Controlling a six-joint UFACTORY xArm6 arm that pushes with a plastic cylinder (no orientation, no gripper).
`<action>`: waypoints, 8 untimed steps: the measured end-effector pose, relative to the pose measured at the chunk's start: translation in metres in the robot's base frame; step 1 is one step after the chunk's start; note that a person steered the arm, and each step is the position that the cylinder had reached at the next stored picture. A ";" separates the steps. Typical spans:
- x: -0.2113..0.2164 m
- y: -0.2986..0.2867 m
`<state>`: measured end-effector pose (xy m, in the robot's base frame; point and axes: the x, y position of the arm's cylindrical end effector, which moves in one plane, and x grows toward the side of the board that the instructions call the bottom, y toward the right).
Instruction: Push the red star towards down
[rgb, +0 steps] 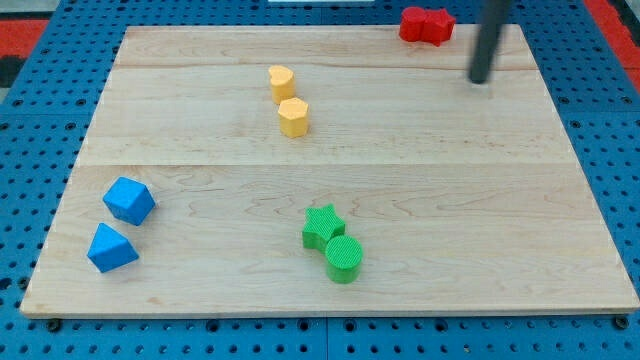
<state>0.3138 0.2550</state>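
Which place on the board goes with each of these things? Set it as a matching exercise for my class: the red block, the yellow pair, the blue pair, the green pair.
Things:
1. red block
2. yellow pair
3. blue pair
4. green pair

Places:
A. view's bottom, near the middle
B. view's top edge, just left of my tip
C. view's lower left
D. upper middle

Pairs: 1-B, 2-D, 3-C, 4-A

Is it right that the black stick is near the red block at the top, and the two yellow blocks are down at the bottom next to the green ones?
Not quite. In the camera view the yellow blocks sit near the top, far from the green ones. My tip is indeed near the red block.
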 end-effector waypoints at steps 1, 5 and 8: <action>-0.018 0.044; -0.123 0.034; -0.112 -0.213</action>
